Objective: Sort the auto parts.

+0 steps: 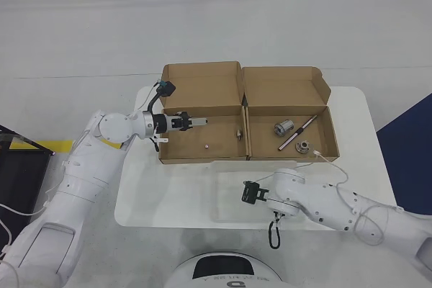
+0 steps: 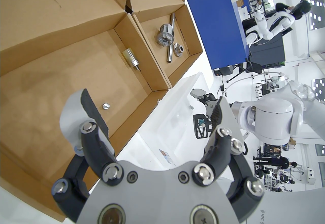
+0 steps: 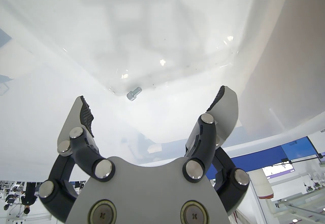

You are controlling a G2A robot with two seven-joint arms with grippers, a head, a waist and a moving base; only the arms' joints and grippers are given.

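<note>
- Brown cardboard is what you're sorting into: two open boxes are sitting side by side on the white surface (image 1: 165, 194), the left box (image 1: 201, 160) touching the right box (image 1: 291, 157).
- Your left gripper (image 2: 152, 105) is hovering inside the left box, its fingers spread wide and gripping nothing.
- Below it, a small bolt (image 2: 105, 106) is resting on the box floor, seemingly on end.
- A stepped cylinder (image 2: 130, 58) is lying near the shared wall, with its long axis running parallel to that wall and its narrow tip pointing towards the robot's side.
- In the right box, a steel rod (image 1: 297, 133) is lying diagonally, its near end towards the shared wall and its far end angling away to the back corner.
- A toothed hub (image 1: 283, 127) is sitting just beside the rod, and a small flange (image 1: 302, 147) is lying on the rod's other side.
- Your right gripper (image 3: 153, 98) is hanging over a clear tray (image 3: 162, 19) at the front of the surface, fingers apart and empty.
- A loose bolt (image 3: 133, 93) is lying on its side in a tray corner, just beyond those fingertips.
</note>
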